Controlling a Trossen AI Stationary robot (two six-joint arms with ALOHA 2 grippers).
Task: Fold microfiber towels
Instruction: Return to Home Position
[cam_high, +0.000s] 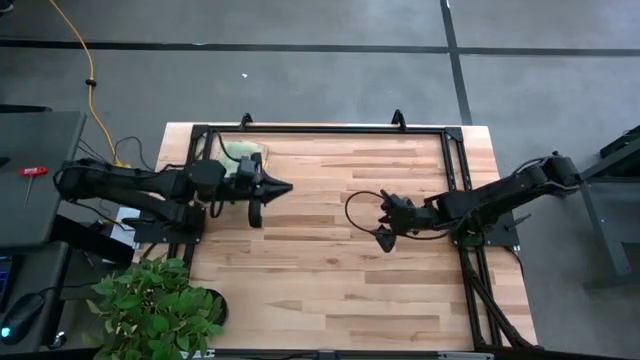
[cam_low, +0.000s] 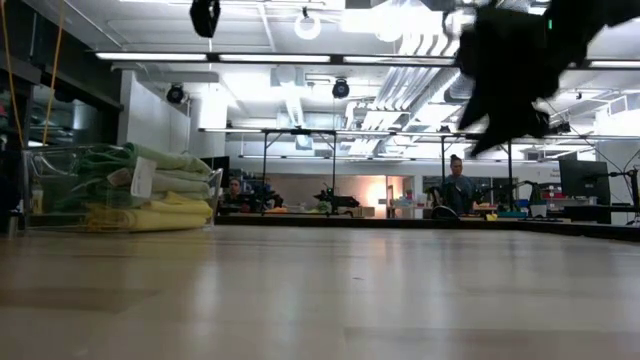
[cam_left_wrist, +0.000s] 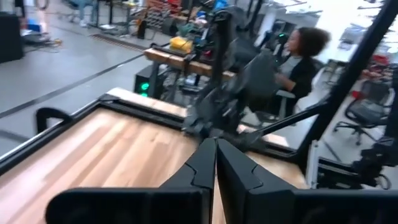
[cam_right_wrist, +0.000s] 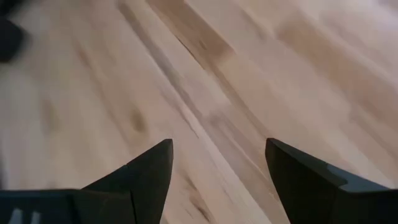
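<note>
The towels (cam_low: 150, 190) are folded and stacked in a clear bin (cam_low: 40, 175) at the far left corner of the table (cam_high: 330, 290). The pale green ones (cam_low: 160, 163) lie on top and the yellow ones (cam_low: 150, 217) underneath. The folds are soft and a little uneven, the edges sagging over one another, and the stack fills most of the bin. How many layers there are cannot be told. From above only a patch of green towel (cam_high: 240, 152) shows, just beside the left arm's wrist.

No towel lies on the bare wood, so the folding and storing look finished. The step in hand is judged to be the arms going back to their rest pose.

The left gripper (cam_high: 288, 186) hangs over the table just past the bin, pointing toward the middle. Its fingers (cam_left_wrist: 205, 165) are pressed together with nothing between them. The right gripper (cam_high: 381, 222) is over the middle of the table, well apart from the bin. Its fingers (cam_right_wrist: 149, 171) are spread wide over bare boards and hold nothing.

The next move calls for no grasp. Each arm should draw back toward its own side, and the left one should lift clear of the bin's rim so it does not nudge the stack.
</note>
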